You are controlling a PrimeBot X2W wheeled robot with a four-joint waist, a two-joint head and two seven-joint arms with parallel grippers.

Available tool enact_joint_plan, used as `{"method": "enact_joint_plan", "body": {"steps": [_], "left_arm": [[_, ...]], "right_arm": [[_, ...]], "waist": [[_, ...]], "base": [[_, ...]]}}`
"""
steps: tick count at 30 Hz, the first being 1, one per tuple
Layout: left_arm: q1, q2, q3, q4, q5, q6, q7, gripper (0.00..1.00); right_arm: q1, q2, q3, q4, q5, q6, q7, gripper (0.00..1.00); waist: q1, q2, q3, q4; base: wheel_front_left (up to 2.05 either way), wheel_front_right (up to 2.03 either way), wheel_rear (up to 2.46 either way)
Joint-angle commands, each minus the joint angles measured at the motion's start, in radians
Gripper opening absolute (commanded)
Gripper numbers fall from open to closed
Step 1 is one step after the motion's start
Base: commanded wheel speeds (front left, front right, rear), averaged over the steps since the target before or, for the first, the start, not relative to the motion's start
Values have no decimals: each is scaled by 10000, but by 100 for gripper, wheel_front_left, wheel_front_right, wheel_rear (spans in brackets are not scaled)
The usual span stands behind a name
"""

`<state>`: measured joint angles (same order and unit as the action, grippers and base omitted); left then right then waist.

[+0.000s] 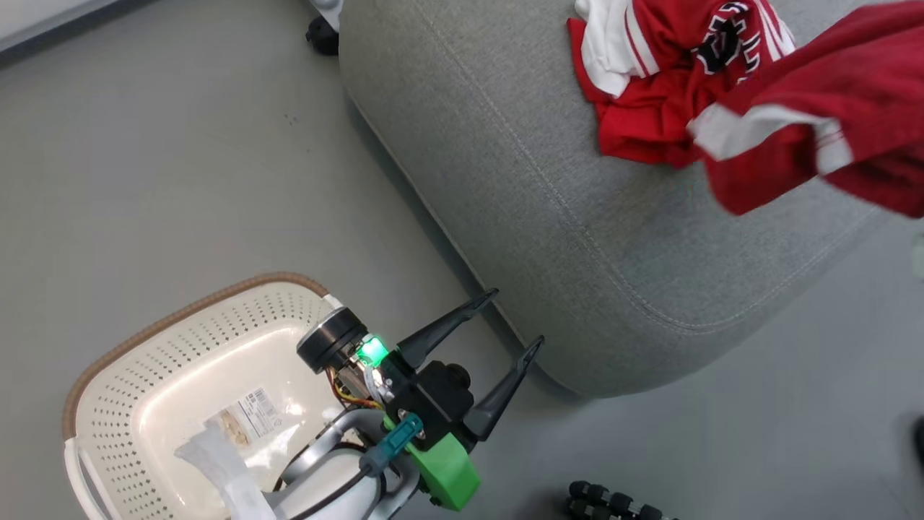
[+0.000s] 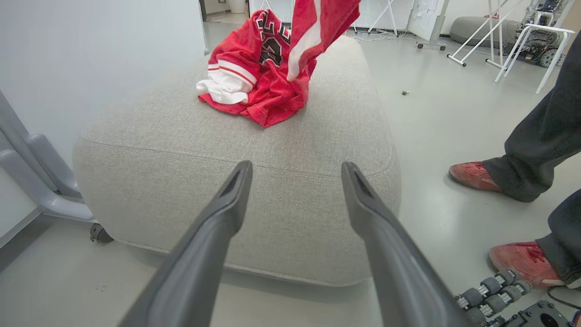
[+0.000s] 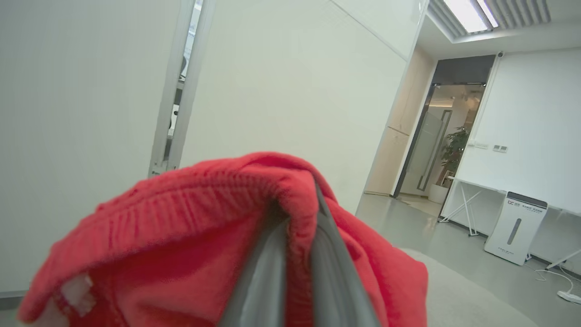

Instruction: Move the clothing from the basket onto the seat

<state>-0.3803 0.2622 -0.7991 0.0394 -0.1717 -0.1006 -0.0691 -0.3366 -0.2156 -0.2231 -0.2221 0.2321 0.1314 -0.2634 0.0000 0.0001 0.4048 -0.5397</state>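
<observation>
- The clothing is two red garments. The jersey (image 1: 671, 79) lies crumpled in a heap on the seat (image 1: 548, 217), with white sleeves and stripes showing and dark lettering on top.
- The shorts (image 1: 830, 130), red with a white band, hang in the air above the seat, just beside the jersey. In the left wrist view their lower end comes down to the heap, but I cannot tell whether it touches.
- The right hand (image 3: 295, 236) is clenched on the shorts. Its two fingers are pressed close together, with the ribbed red waistband bunched over their tips.
- The seat is a large grey woven cushion with rounded edges and a stitched seam, standing on the floor (image 1: 180, 144).
- The basket (image 1: 180, 361), cream and perforated with a brown rim, sits on the floor near the seat's corner. Its bottom shows a label (image 1: 249, 415).
- The left hand (image 1: 517, 316) is released. Its fingers are spread wide with nothing between them, between the basket and the seat, pointing at the seat's side.
- A person's dark trouser legs and red shoes (image 2: 472, 176) stand on the floor beside the seat.
</observation>
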Motion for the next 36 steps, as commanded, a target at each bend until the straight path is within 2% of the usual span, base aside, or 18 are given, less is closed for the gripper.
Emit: {"method": "enact_joint_plan", "body": {"steps": [1,8,15,20,29,32,36], "left_arm": [[-318,127,-5,-110,128,-20,84,100],[-904,285,81,-439,365,49,228,100],[-1300,413,237,-616,475,184,345,100],[-1561,569,191,-784,613,135,485,100],[-1865,626,170,-845,630,144,563,100],[-1838,669,167,-719,495,118,510,100],[-1691,515,258,-494,322,286,212,100]], "right_arm": [[-549,-210,-527,-60,-33,-14,-17,0],[-2341,-1380,-2309,287,-192,-13,-17,0],[-3417,-2031,-3061,2030,-286,-14,-15,0],[-3864,-1897,-2720,3757,-481,-14,-17,0],[-4447,-1118,-2332,6682,-460,-14,-17,0],[-4487,-895,-2310,7335,-102,-14,-12,0],[-4304,-759,-2284,7485,63,-14,-9,0]], "waist": [[0,-1,1124,737],[0,-1,2160,1629],[0,-1,3131,2203],[0,-1,3775,2387],[0,-1,4215,2557],[0,-1,4194,2565],[0,-1,3985,2560]], "base": [[0,0,0],[0,0,0],[0,0,0],[0,0,0],[0,0,0],[0,0,0],[0,0,0]]}}
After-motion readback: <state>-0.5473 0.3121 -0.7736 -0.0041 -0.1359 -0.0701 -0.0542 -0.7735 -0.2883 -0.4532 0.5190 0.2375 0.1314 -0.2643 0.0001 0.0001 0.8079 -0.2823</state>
